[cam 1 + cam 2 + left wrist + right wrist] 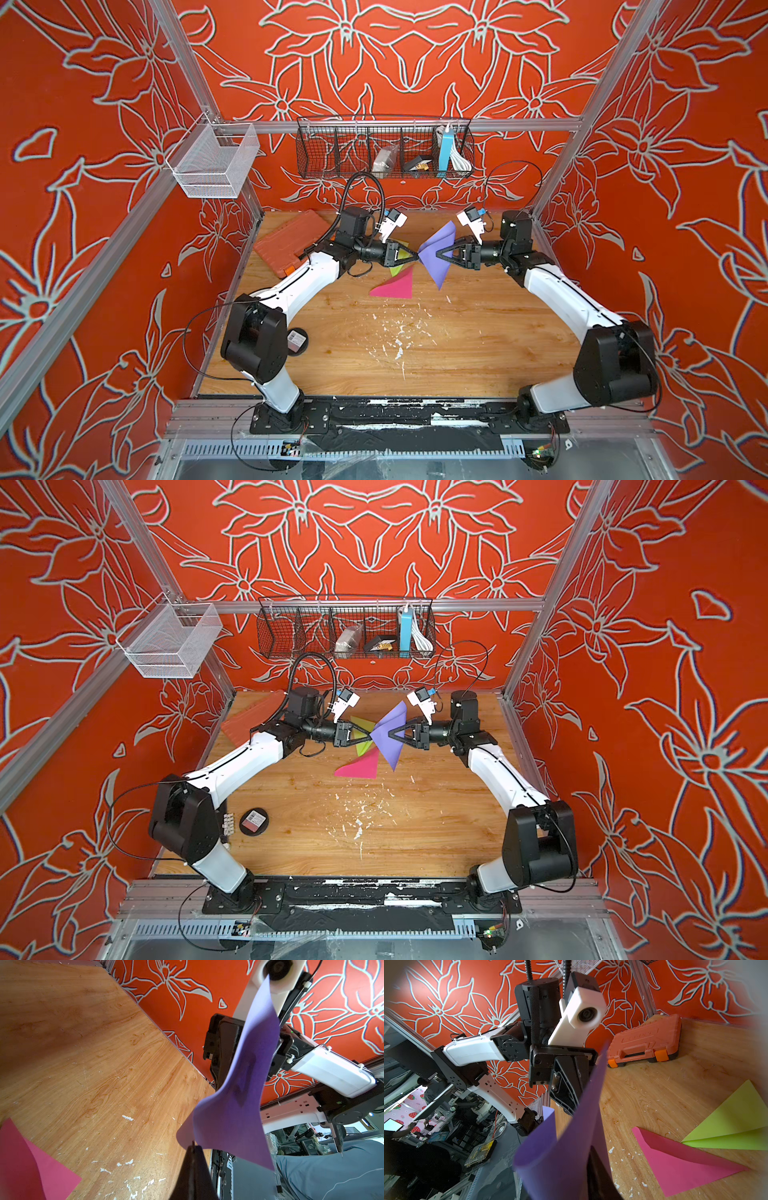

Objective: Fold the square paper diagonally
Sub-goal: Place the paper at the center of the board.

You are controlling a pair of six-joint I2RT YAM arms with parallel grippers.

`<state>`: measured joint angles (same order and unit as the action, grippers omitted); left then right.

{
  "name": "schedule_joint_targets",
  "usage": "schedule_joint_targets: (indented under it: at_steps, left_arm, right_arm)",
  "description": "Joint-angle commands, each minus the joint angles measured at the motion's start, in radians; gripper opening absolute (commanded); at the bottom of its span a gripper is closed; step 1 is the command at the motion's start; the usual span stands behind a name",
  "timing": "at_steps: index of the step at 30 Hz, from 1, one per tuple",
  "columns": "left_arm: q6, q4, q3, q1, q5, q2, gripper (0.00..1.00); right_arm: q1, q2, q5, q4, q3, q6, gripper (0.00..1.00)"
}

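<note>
The square paper (434,266) is purple and hangs curled in the air above the back of the wooden table (457,353), between both arms; it shows in both top views (392,748). My left gripper (415,258) is shut on the paper's left edge, and in the left wrist view its fingertips (193,1145) pinch the sheet (239,1115). My right gripper (437,252) reaches into the paper from the right. In the right wrist view the sheet (560,1147) drapes over the jaws, only one dark finger (598,1167) shows, and the gap is hidden.
A pink folded paper (395,286) and a yellow-green one (737,1122) lie on the table under the grippers. An orange tool case (286,241) sits at the back left, a black round disc (253,821) at the front left. Wire baskets (384,149) hang on the back rail.
</note>
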<state>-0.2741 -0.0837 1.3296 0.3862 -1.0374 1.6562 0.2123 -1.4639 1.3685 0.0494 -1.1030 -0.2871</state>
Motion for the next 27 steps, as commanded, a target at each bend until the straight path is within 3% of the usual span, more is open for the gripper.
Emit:
schedule_joint_targets:
  at_steps: [1,15,27]
  left_arm:
    - [0.005,0.005,0.030,0.001,-0.034,-0.018,0.04]
    - [0.010,-0.037,0.051,-0.016,-0.092,-0.036,0.04]
    - [0.104,-0.160,0.103,-0.046,-0.247,-0.013,0.00]
  right_arm:
    - [0.014,0.026,0.001,-0.009,0.000,0.027,0.29]
    - [0.015,0.053,-0.056,-0.076,0.002,0.089,0.21]
    - [0.013,0.077,-0.039,-0.173,-0.013,0.177,0.25]
